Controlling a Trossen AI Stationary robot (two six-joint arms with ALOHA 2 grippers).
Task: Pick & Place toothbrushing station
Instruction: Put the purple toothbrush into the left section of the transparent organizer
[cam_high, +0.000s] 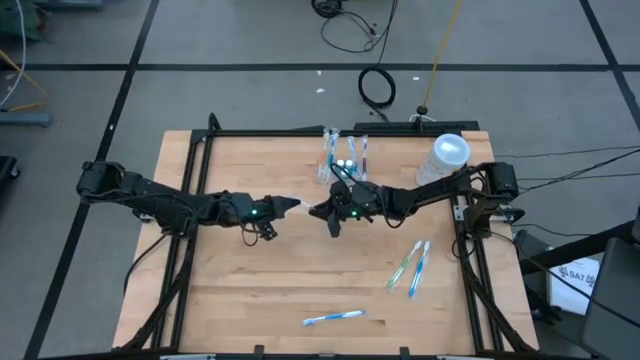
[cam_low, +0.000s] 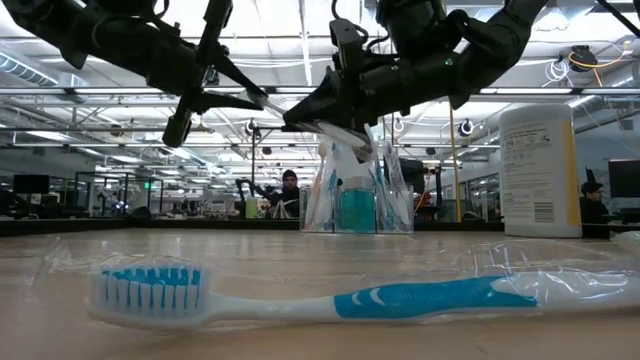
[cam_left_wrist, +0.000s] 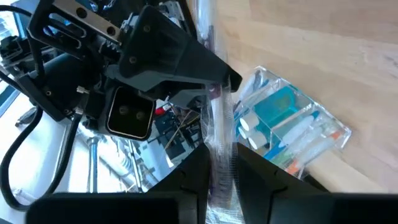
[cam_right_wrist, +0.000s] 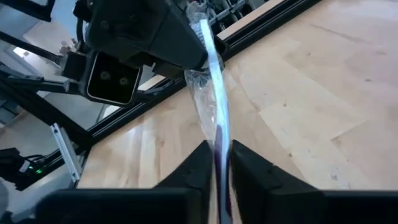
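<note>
You've got left pincer (cam_high: 296, 206) and right pincer (cam_high: 318, 211) both clamped on one wrapped toothbrush (cam_right_wrist: 214, 99) above mid-table (cam_high: 300, 280), with the toothbrushing station (cam_high: 343, 158) standing at the far edge

High view straight down; low view level — both share the table (cam_high: 250, 290).

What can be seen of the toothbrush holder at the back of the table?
The holder is clear, nearly colourless plastic with upright compartments. It stands upright on the wooden table near the back edge, left of the white cylinder. Inside are a teal block, white-capped items and wrapped toothbrushes. Neither gripper touches it; both hang in front, above the table.
</note>
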